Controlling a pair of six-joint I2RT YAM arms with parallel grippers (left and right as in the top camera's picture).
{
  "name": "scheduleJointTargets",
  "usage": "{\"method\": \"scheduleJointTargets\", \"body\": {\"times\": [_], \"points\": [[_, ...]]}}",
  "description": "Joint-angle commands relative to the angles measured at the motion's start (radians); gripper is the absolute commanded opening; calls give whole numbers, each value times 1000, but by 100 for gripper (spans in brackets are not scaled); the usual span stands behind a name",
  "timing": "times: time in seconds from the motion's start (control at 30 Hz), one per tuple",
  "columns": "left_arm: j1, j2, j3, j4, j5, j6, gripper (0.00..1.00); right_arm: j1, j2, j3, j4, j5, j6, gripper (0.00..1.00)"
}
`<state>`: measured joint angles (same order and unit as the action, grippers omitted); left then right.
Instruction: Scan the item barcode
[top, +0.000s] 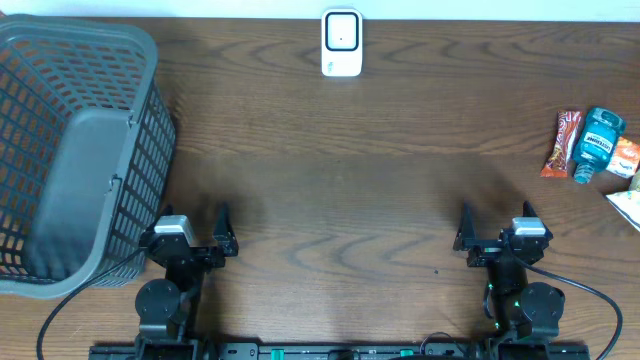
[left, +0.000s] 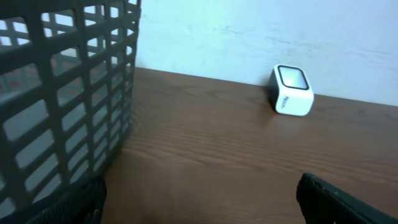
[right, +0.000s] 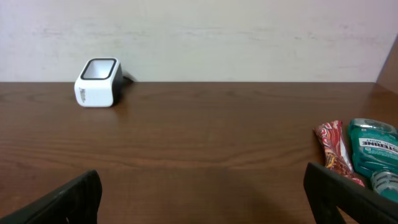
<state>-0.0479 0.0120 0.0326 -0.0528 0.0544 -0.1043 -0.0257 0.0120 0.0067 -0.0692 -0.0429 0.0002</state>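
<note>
Dark brown wood-grain worktop (top: 340, 170), viewed from overhead. White boxy barcode scanner (top: 341, 42) w/ dark window at middle of far edge, close to pale wall. Same scanner (left: 291, 91) upper right in L wrist view, and scanner (right: 97, 83) upper left in R wrist view.

Task items grouped at right edge, approx mid-depth, well apart from scanner:
- Teal plastic mouthwash bottle (top: 596, 143) lying flat, cap toward near edge; also in R wrist view (right: 372, 149).
- Red-brown foil snack wrapper (top: 562, 143) just beside bottle on its left; touching or not, can't tell. Also in R wrist view (right: 333, 149).
- Orange packet (top: 625, 157) on bottle's right, at very edge.
- White packet (top: 628, 205) a bit nearer, partly cut off by frame.

Grey plastic lattice basket (top: 85, 190) at far-left corner, running along left edge.

L gripper (top: 192, 218) at near edge, left of centre, just beside basket's near-right corner. Jaws spread wide, gripping nothing; in its wrist view (left: 202, 205) only bare wood between fingers.

R gripper (top: 497, 215) at near edge, right of centre. Jaws likewise wide & empty (right: 205, 202). Bottle & wrapper ahead to its right, well apart.
</note>
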Motion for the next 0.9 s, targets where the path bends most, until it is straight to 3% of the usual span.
{"method": "scheduleJointTargets", "body": {"times": [0.0,0.1,0.87], "points": [[-4,-10,-29,-20,-24,32,98,5,-6,-1,-5,14,18,99],[-4,-10,-29,-16,39,99,98,5,-6,-1,-5,14,18,99],[-4,-11,-29,-14,-3,101,98,5,-6,-1,-5,14,18,99]]}}
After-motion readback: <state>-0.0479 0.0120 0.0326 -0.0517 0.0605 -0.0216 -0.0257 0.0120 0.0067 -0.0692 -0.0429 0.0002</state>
